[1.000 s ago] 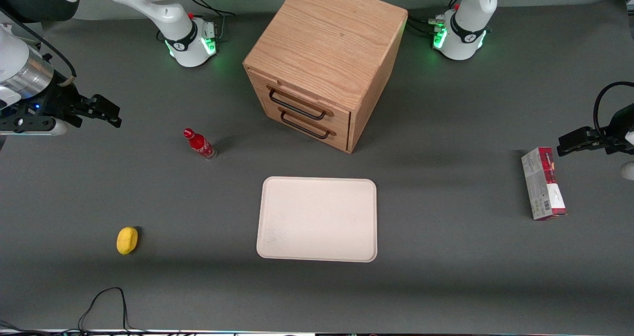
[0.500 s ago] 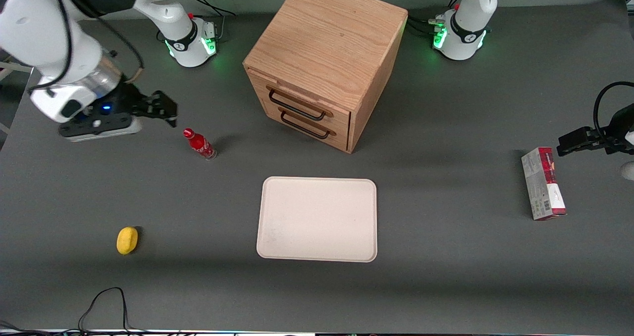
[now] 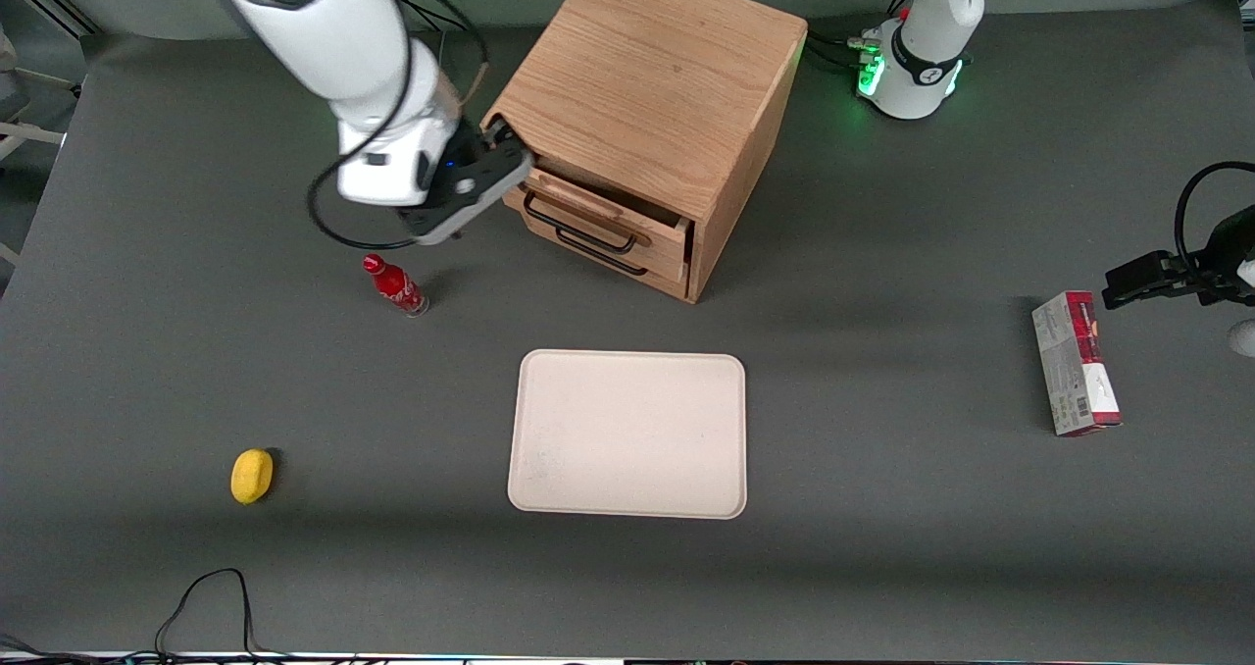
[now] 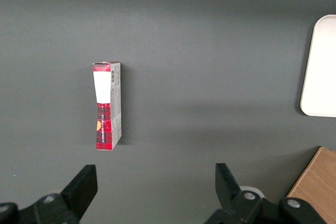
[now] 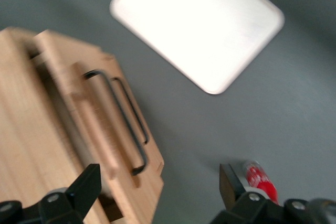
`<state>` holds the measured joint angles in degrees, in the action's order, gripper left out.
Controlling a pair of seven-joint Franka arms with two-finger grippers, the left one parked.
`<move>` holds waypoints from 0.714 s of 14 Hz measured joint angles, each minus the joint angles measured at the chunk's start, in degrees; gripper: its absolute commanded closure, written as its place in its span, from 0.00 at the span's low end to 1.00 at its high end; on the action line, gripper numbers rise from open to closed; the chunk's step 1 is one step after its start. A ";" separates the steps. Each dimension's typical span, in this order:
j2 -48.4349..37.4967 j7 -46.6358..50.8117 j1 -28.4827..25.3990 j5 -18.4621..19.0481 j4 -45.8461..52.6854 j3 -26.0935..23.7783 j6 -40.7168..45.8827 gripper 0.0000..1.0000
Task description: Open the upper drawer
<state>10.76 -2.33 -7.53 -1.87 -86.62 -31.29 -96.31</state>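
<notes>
Cabinet (image 3: 647, 76) comes first, one wooden box standing on the grey table (image 3: 882, 547) farther from the front camera than the tray, with two drawers in its front. The upper drawer (image 3: 593, 209) is the topmost, directly above the lower drawer (image 3: 670, 269). Each carries one thin black wire handle, two in all. The upper one seems to stand slightly proud of the cabinet face, a dark gap showing at its end, so I judge the pull barely begun. The gripper (image 3: 502, 139) hangs at the cabinet's top front corner, toward the working arm's end and just above the upper handle (image 3: 577, 228). In the right wrist view its fingers are spread wide with nothing between them, so it is released and grasps nothing. The step in hand looks like lining up on the handle. The next move likely calls for dropping the fingers around that wire, not the lower one, closing, and drawing straight out along the drawer's run. Then, by size: one pale tray (image 3: 627, 434), one carton (image 3: 1076, 363) lying toward the parked arm's end, one red bottle (image 3: 394, 284) upright near the gripper, one small yellow object (image 3: 252, 475).
</notes>
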 measured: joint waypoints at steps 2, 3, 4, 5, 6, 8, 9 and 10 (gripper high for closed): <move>2.01 -5.63 -0.32 -0.16 0.13 -2.05 0.47 0.00; 3.04 -8.23 -0.38 -1.02 0.13 -2.29 0.63 0.00; 4.23 -10.32 -0.36 -2.40 0.13 -2.28 0.67 0.00; 5.55 -12.20 -0.31 -3.16 0.12 -2.26 0.67 0.00; 6.84 -14.24 -0.29 -3.42 0.10 -2.25 0.66 0.00; 9.46 -18.56 -0.25 -3.51 0.07 -2.12 0.39 0.00; 10.56 -19.80 -0.20 -3.51 0.05 -2.09 -0.26 0.00; 11.41 -20.49 -0.18 -3.51 -0.01 -2.09 -0.91 0.00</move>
<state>22.17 -22.82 -7.71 -5.38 -86.63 -33.38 -97.22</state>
